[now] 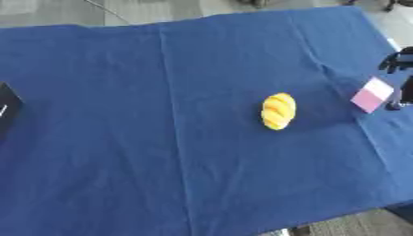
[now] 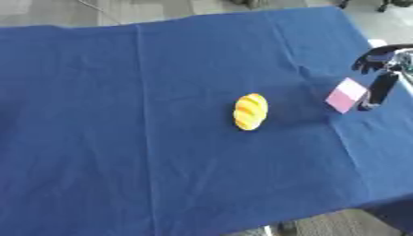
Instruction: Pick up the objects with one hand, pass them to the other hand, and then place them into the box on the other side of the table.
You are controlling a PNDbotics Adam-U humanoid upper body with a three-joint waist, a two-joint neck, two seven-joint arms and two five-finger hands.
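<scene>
So the desk (image 1: 121,138) is covered with a blue cloth (image 2: 121,115), a bit creased, with one long fold line running front to back left of the middle.

Sitting roughly mid-desk, a little right of center, is a small yellow bread loaf (image 1: 278,111), looks like a toy one, with lighter ridges across it. It lies flat on the cloth, long side pointing away from the robot, and nothing is touching it.

Over at the right edge, the right hand (image 2: 380,76) comes in, best seen in the right eye view. It's open and empty, next to a small pink block with a paler top part, sitting on the cloth. One dark finger or thumb (image 2: 379,92) runs down along the block's right edge, and the other fingers are curled above it, but they aren't gripping it. The block and the loaf are well apart, with bare cloth between them.

At the far left edge in the left eye view there's a black box (image 1: 6,108), only its corner showing, with a thin light mark on it. It's well away from both the loaf and the block.

Left hand doesn't show in either view.
</scene>
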